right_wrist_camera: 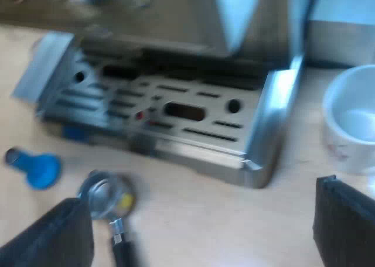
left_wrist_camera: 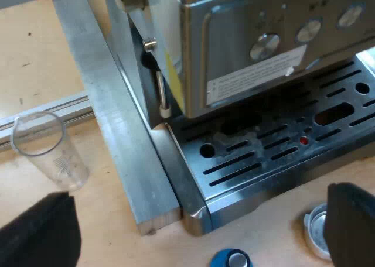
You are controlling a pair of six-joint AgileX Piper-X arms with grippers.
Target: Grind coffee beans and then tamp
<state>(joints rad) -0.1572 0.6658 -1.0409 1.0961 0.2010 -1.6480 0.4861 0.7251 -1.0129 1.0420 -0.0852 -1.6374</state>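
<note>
Left pincer point(left_wrist_camera: 198, 220): I'm hovering it released, by espresso machine point(left_wrist_camera: 246, 50), measuring glass point(left_wrist_camera: 44, 150), tamper point(left_wrist_camera: 229, 259).
Right pincer point(right_wrist_camera: 199, 220): I'm hovering it released near holder point(right_wrist_camera: 104, 192); mug point(right_wrist_camera: 351, 126) aside.

Espresso machine point(left_wrist_camera: 234, 50): brushed metal casing, soft sheen, with a paper-like white label point(left_wrist_camera: 252, 76) on its front. Drip tray point(left_wrist_camera: 263, 161): slotted metal, smooth, brighter gloss. Bar point(left_wrist_camera: 117, 126) against the machine: dull grey metal, scuffed. Measuring glass point(left_wrist_camera: 44, 150): clear, smooth. Table point(left_wrist_camera: 41, 62): pale wood, matt. Tamper point(right_wrist_camera: 36, 166): blue, smooth. Holder point(right_wrist_camera: 104, 192): shiny metal basket, dark handle. Mug point(right_wrist_camera: 351, 123): white, glossy. Left gripper point(left_wrist_camera: 196, 235) and right gripper point(right_wrist_camera: 199, 229): black matt fingers.
</note>
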